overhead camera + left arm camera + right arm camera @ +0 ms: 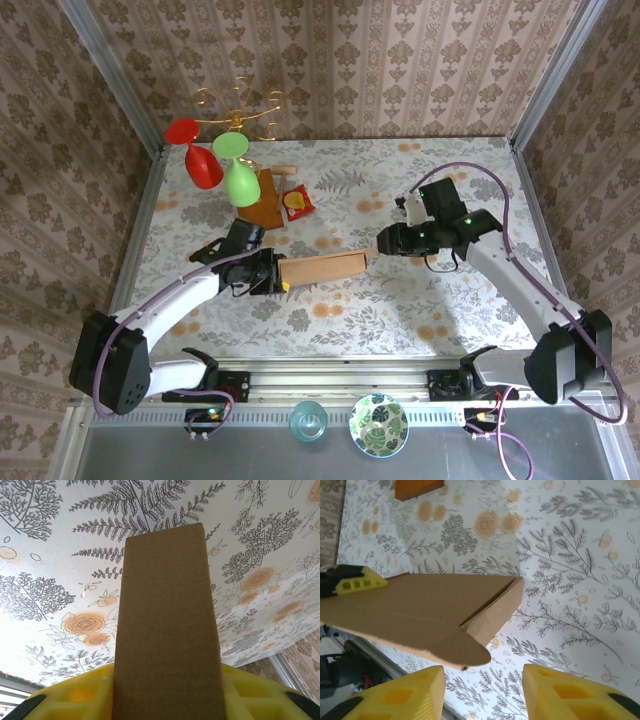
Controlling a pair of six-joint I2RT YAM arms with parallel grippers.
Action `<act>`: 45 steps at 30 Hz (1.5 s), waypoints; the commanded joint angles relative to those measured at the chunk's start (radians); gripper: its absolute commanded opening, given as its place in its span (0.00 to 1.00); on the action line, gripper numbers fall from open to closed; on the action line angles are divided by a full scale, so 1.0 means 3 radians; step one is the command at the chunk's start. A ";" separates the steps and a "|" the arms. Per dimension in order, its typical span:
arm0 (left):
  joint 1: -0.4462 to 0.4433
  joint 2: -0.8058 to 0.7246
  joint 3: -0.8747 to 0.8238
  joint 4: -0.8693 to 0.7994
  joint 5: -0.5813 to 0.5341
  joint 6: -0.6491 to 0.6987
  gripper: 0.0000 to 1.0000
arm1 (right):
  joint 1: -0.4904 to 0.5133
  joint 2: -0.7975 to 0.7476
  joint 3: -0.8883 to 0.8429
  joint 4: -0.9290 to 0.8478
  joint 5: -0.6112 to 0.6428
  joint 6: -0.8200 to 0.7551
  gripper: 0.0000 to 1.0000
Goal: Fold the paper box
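paper box (320,268): 1 | grippers: 2 – left gripper (278,276), right gripper (384,240) | glasses, 11 o'clock: 2 – red glass (200,160), green glass (240,183) | wooden stand (263,203): 1 | red packet (297,203): 1 | teal cup (308,421), 6 o'clock: 1 | patterned bowl (378,425): 1

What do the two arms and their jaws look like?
The left arm and the right arm have white tubular links and bulky black joint housings. A purple cable loops along each. The jaws are bright yellow plastic with moulded cut-outs.

We see the right gripper (483,692) with fingers spread, the paper box (420,610) flap just beyond, apparently untouched; the left gripper (356,585) grips its left end.
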 commanded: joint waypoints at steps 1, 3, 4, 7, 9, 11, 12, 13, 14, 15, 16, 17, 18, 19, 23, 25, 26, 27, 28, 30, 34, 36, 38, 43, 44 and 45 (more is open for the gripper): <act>0.0083 0.0055 0.0071 -0.0423 -0.0148 -0.0721 0.16 | 0.0085 -0.0023 0.0033 0.0090 0.0215 -0.0717 0.43; 0.0110 0.0075 0.0094 -0.0453 -0.0133 -0.0681 0.15 | 0.0147 0.0101 0.0157 -0.0117 0.0253 -0.0893 0.36; 0.0121 0.0090 0.0098 -0.0457 -0.0127 -0.0663 0.15 | 0.0180 0.0179 0.0235 -0.0219 0.0250 -0.0955 0.33; 0.0149 0.0126 0.0120 -0.0489 -0.0112 -0.0614 0.15 | 0.0321 0.0297 0.0343 -0.0333 0.0350 -0.1083 0.34; 0.0163 0.0155 0.0134 -0.0508 -0.0107 -0.0589 0.14 | 0.0404 0.0348 0.0384 -0.0332 0.0481 -0.1120 0.34; 0.0172 0.0185 0.0139 -0.0514 -0.0106 -0.0571 0.13 | 0.0432 0.0368 0.0433 -0.0319 0.0507 -0.1130 0.35; 0.0179 0.0200 0.0134 -0.0515 -0.0102 -0.0559 0.13 | 0.0442 0.0437 0.0459 -0.0306 0.0503 -0.1129 0.35; 0.0184 0.0216 0.0131 -0.0517 -0.0097 -0.0544 0.13 | 0.0450 0.0479 0.0484 -0.0299 0.0500 -0.1131 0.35; 0.0187 0.0234 0.0128 -0.0524 -0.0097 -0.0530 0.13 | 0.0455 0.0507 0.0512 -0.0295 0.0502 -0.1133 0.35; 0.0185 0.0253 0.0129 -0.0534 -0.0097 -0.0520 0.13 | 0.0461 0.0537 0.0533 -0.0298 0.0501 -0.1137 0.35; 0.0185 0.0265 0.0129 -0.0539 -0.0101 -0.0513 0.13 | 0.0466 0.0565 0.0561 -0.0302 0.0497 -0.1141 0.36; 0.0185 0.0287 0.0128 -0.0533 -0.0107 -0.0508 0.12 | 0.0472 0.0591 0.0584 -0.0315 0.0500 -0.1148 0.36; 0.0185 0.0305 0.0123 -0.0517 -0.0106 -0.0502 0.12 | 0.0478 0.0621 0.0609 -0.0326 0.0514 -0.1153 0.36; 0.0185 0.0324 0.0124 -0.0510 -0.0107 -0.0499 0.12 | 0.0483 0.0636 0.0628 -0.0332 0.0516 -0.1164 0.36; 0.0185 0.0367 0.0144 -0.0498 -0.0117 -0.0475 0.12 | 0.0494 0.0700 0.0704 -0.0363 0.0570 -0.1196 0.35; 0.0185 0.0383 0.0153 -0.0498 -0.0107 -0.0466 0.11 | 0.0499 0.0738 0.0746 -0.0380 0.0591 -0.1214 0.35; 0.0185 0.0388 0.0156 -0.0500 -0.0111 -0.0464 0.11 | 0.0502 0.0754 0.0775 -0.0394 0.0589 -0.1224 0.34; 0.0185 0.0388 0.0159 -0.0499 -0.0110 -0.0459 0.11 | 0.0511 0.0778 0.0805 -0.0412 0.0589 -0.1230 0.34; 0.0185 0.0387 0.0157 -0.0500 -0.0112 -0.0461 0.11 | 0.0518 0.0795 0.0830 -0.0420 0.0589 -0.1235 0.32; 0.0188 0.0388 0.0159 -0.0497 -0.0114 -0.0459 0.11 | 0.0534 0.0833 0.0871 -0.0458 0.0589 -0.1235 0.30; 0.0277 0.0388 0.0145 -0.0475 -0.0116 -0.0462 0.11 | 0.0590 0.0842 0.0869 -0.0522 0.0673 -0.1246 0.26; 0.0282 0.0388 0.0148 -0.0470 -0.0117 -0.0466 0.10 | 0.0601 0.0811 0.0834 -0.0510 0.0726 -0.1240 0.25; 0.0277 0.0388 0.0144 -0.0465 -0.0116 -0.0465 0.10 | 0.0601 0.0793 0.0811 -0.0504 0.0753 -0.1236 0.24; 0.0283 0.0393 0.0135 -0.0443 -0.0112 -0.0461 0.10 | 0.0626 0.0804 0.0805 -0.0486 0.0781 -0.1218 0.21; 0.0285 0.0393 0.0138 -0.0447 -0.0107 -0.0460 0.10 | 0.0636 0.0811 0.0798 -0.0465 0.0783 -0.1204 0.20; 0.0282 0.0393 0.0138 -0.0444 -0.0112 -0.0462 0.10 | 0.0647 0.0823 0.0799 -0.0462 0.0783 -0.1198 0.19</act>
